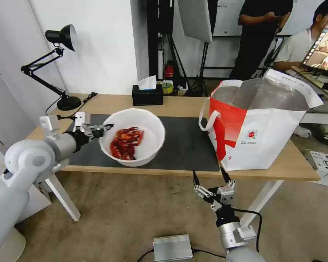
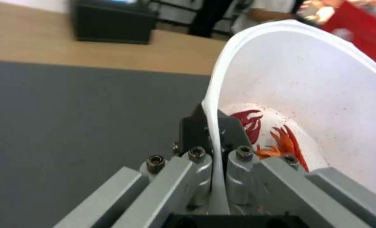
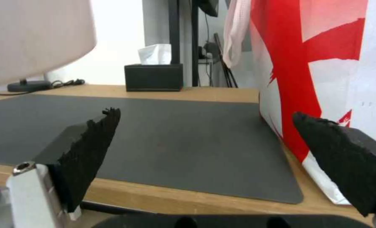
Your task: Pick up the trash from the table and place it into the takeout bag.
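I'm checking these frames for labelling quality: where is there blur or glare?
Left wrist view: the takeout bag and black tissue box behind are out of focus, while the bowl rim in the left gripper is sharp. Head view: the bag's foil lining shines.

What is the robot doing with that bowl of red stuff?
The left gripper is pinching the rim of the white bowl of red crayfish shells and holding it tilted above the dark mat. The takeout bag stands open on the table to the right. The right gripper waits open, below the table's front edge.
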Tool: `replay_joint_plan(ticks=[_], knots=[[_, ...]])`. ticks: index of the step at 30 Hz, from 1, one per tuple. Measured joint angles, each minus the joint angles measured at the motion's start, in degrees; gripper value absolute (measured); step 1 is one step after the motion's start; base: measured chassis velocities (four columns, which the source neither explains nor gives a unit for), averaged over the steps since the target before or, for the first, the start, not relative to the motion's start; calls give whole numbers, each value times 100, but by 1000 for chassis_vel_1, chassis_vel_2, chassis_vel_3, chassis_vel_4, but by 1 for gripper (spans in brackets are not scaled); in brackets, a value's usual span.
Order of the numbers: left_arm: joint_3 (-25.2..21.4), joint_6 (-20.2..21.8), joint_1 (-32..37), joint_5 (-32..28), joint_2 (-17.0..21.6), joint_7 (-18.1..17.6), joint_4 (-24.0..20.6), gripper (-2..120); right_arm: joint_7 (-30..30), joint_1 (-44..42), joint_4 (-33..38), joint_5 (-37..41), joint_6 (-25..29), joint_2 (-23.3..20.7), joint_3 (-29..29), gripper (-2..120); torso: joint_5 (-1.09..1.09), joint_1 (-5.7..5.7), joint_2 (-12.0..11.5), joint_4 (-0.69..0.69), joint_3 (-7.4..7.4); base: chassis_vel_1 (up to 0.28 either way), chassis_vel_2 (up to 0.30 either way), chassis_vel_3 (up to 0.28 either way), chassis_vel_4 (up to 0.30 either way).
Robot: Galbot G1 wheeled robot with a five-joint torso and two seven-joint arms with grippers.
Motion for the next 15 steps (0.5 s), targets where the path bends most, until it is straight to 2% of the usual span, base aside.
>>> replay_joint_plan(ticks=[4,12,15], knots=[[342,-95,-253,-31,-166,4,-193,0,0,0,0,0,0,0,0,100,0,0,0,0,0,0,0,0,0],[905,-154,-839,-165,-354,-2,-266,0,0,0,0,0,0,0,0,100,0,0,0,0,0,0,0,0,0],[953,-175,-879,-169,-373,-8,-266,0,0,0,0,0,0,0,0,100,0,0,0,0,0,0,0,0,0]])
